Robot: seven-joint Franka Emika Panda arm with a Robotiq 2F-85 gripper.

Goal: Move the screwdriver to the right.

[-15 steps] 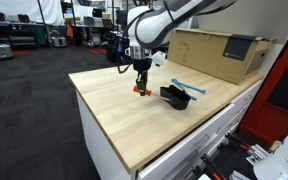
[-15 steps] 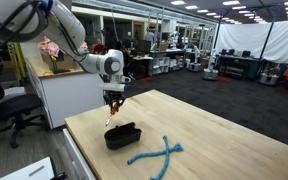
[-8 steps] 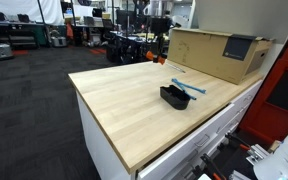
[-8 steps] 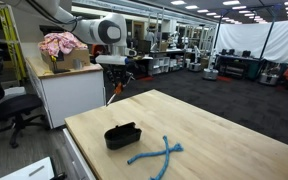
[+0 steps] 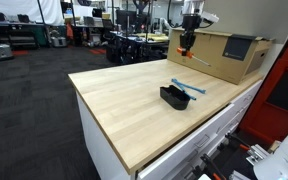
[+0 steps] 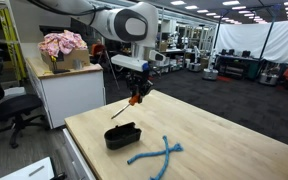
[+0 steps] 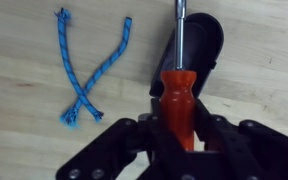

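My gripper (image 7: 180, 125) is shut on the orange handle of the screwdriver (image 7: 179, 100). Its thin silver shaft (image 7: 181, 30) points away from the jaws. In both exterior views the gripper (image 5: 187, 42) (image 6: 136, 92) holds the screwdriver (image 6: 132, 100) high above the wooden table, with the shaft slanting down. In the wrist view the shaft lies over the black tray (image 7: 199, 45) far below.
The black tray (image 5: 174, 96) (image 6: 122, 135) sits on the wooden table (image 5: 124, 100) (image 6: 214, 130). A blue rope (image 5: 189, 87) (image 6: 156, 153) (image 7: 89, 65) lies beside it. A cardboard box (image 5: 224, 52) stands at the table's back. A side bench with pink cloth (image 6: 59, 45) stands off the table.
The gripper has risen from just above the tabletop beside the tray. It carried the screwdriver up and across, and now holds it high over the table.
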